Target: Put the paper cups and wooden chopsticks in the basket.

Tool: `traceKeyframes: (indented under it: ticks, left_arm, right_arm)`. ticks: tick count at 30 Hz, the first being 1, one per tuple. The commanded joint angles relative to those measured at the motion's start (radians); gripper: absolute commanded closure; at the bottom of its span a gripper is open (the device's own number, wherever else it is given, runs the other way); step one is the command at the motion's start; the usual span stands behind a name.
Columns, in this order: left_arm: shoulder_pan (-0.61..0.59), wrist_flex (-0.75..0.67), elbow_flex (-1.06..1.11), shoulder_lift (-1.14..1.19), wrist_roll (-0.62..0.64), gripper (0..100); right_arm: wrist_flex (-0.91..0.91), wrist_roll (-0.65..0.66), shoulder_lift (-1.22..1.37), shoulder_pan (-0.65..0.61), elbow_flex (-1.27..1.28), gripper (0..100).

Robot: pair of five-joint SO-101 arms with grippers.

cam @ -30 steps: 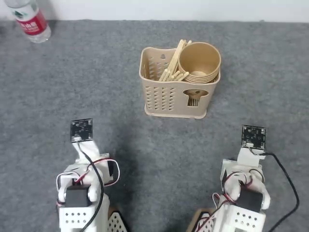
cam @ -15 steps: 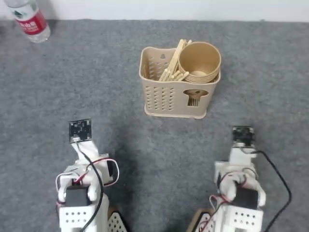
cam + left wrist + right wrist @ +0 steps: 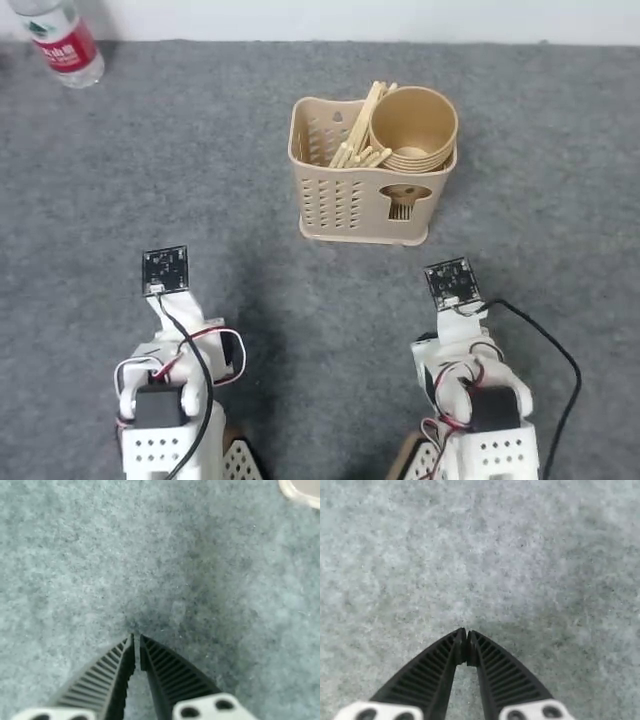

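Observation:
A beige slotted basket (image 3: 345,205) stands at the middle back of the grey carpet. Inside it sit stacked paper cups (image 3: 413,128) on the right and several wooden chopsticks (image 3: 360,128) leaning on the left. The left arm (image 3: 168,380) rests at the front left, and its gripper (image 3: 136,641) is shut with nothing in it, low over bare carpet. At the front right is the right arm (image 3: 462,370); its gripper (image 3: 466,633) is shut too, empty, pointing down at the carpet. A corner of the basket (image 3: 300,490) shows in the left wrist view.
A plastic water bottle (image 3: 60,40) with a red label stands at the back left corner. A black cable (image 3: 560,370) trails from the right arm. Open carpet lies between the arms and the basket.
The right arm has swung left. The left arm has stayed still.

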Motion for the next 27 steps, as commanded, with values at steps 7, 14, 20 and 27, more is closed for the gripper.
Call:
traceKeyframes:
  ticks: [7,14,20,27]
  left_arm:
    - [-0.003,-0.021,-0.005,-0.017,0.012,99]
    - [0.003,-0.021,-0.005,-0.017,0.012,99]
    - [0.031,-0.021,-0.005,-0.017,0.012,99]
    - [0.018,-0.021,-0.005,-0.017,0.012,99]
  right_arm:
    - [-0.021,0.012,-0.005,-0.028,0.017,99.0]
    - [-0.021,0.014,-0.004,-0.131,0.017,99.1]
    - [-0.021,0.014,-0.004,-0.131,0.017,99.1]
    - [-0.021,0.017,-0.004,0.03,0.017,99.1]
